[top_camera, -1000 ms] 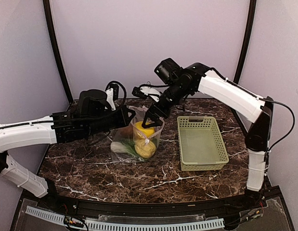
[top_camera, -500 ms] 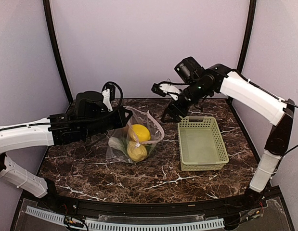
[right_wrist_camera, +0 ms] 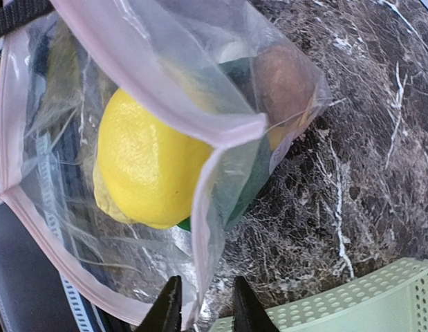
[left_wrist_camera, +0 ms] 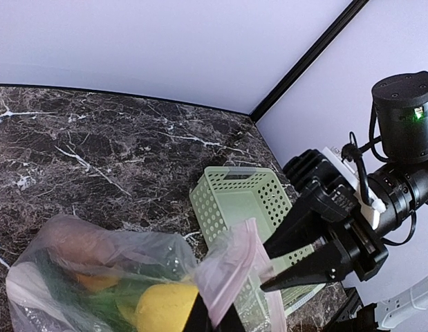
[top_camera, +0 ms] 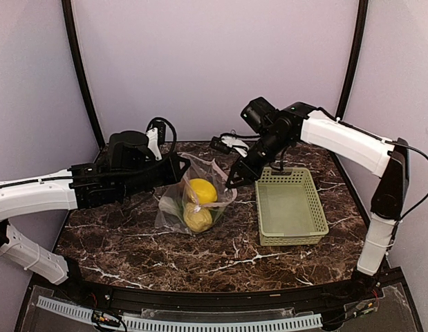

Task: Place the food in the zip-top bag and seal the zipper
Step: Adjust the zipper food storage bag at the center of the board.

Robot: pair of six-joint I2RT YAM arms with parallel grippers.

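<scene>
Clear plastic zip-top bag (top_camera: 169,211) sits slumped on your dark marble table (top_camera: 131,242), a yellow lemon (top_camera: 202,191) and other food inside. Your left gripper (left_wrist_camera: 212,315) pinches the bag's mouth edge tight. Your right gripper (right_wrist_camera: 205,282) — fingers slightly parted — straddles the opposite edge without clamping it, near the green basket (top_camera: 317,228).

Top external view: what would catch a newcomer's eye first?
The clear floppy plastic bag at the middle of the dark marble table, a bright yellow lemon showing through it. The left gripper pinches its pink-edged mouth; the right gripper stands open at its right edge. A light green slotted basket sits to the right.
</scene>
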